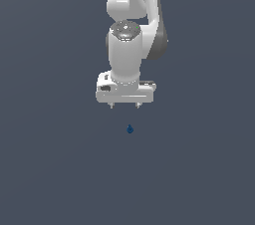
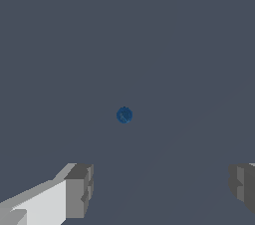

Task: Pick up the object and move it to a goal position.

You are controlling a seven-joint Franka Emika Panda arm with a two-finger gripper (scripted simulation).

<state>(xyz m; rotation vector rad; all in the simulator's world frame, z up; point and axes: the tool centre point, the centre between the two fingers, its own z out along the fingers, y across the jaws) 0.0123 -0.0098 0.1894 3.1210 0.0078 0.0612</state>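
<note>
1. Gripper, white, two-fingered (image 1: pixel 124 105), hung with jaws spread apart, holding nothing.
2. Tiny dark blue rounded blob (image 1: pixel 130 129) lay on the grey floor (image 1: pixel 50 169), apart from the fingertips.
3. Advice: centre the blob between the fingers, descend straight, then close.

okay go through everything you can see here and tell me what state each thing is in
Gripper: open, fingers spread wide, holding nothing.
Blue blob: free, not gripped, apart from the gripper; in the wrist view it sits ahead of the gap between the fingers.
Arm: pointing down, gripper at its low end.
</note>
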